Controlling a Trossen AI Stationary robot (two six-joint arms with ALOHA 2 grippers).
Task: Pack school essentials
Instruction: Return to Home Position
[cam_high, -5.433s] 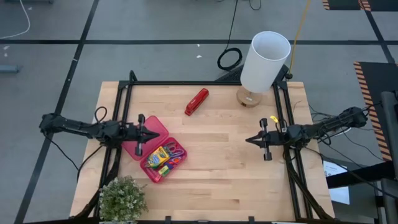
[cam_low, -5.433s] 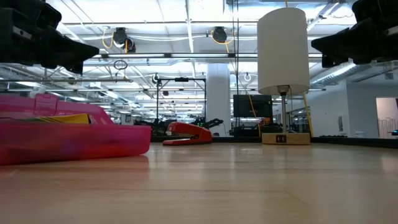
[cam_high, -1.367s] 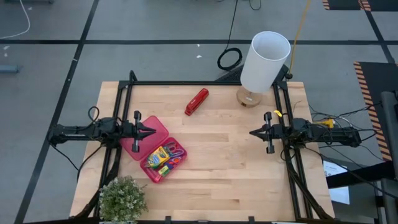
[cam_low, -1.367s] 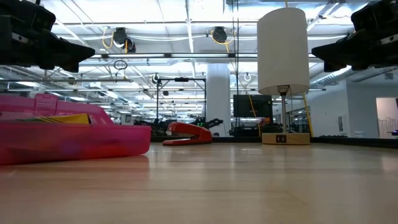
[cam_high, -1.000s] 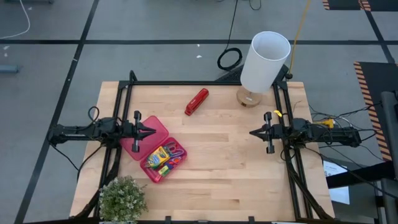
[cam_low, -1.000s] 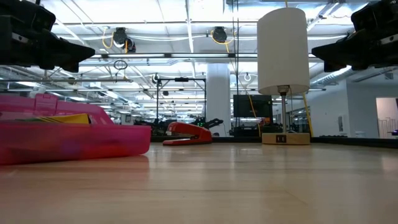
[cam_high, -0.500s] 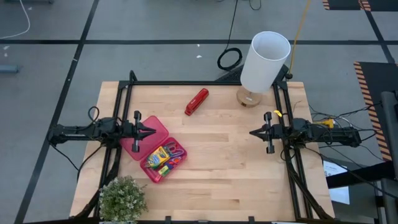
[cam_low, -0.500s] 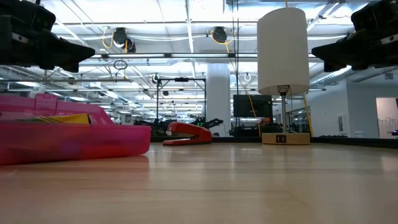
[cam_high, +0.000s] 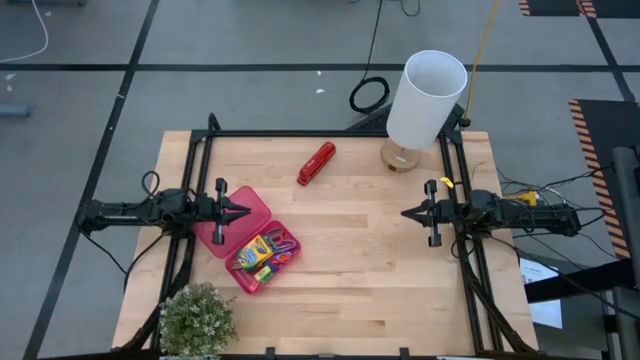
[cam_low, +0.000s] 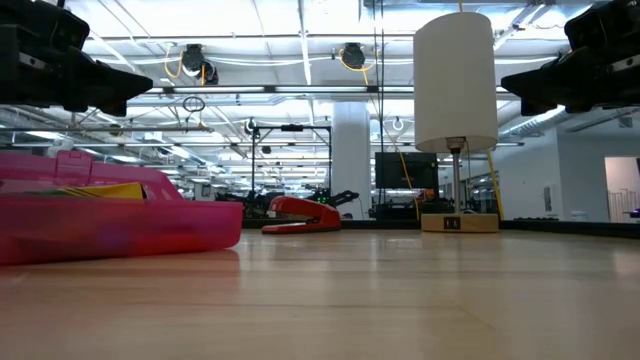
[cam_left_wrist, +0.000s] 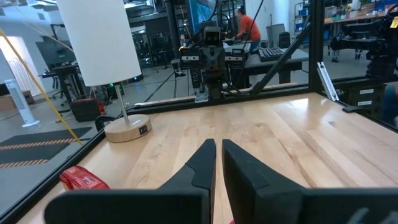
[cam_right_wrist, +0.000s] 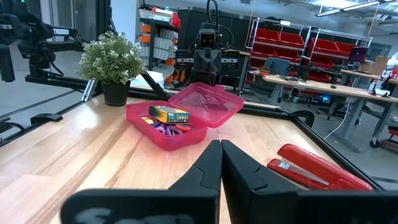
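Pink case (cam_high: 250, 245) lay open (lid flat), holding crayon box (cam_right_wrist: 169, 114) and scissors (cam_high: 281, 243); left gripper (cam_high: 241, 212) and right gripper (cam_high: 408, 214) were closed, empty.

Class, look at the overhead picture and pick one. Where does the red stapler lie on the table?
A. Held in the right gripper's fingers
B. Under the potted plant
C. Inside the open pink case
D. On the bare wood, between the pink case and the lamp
D: the red stapler lies alone on the wood, apart from the pink case and the lamp.
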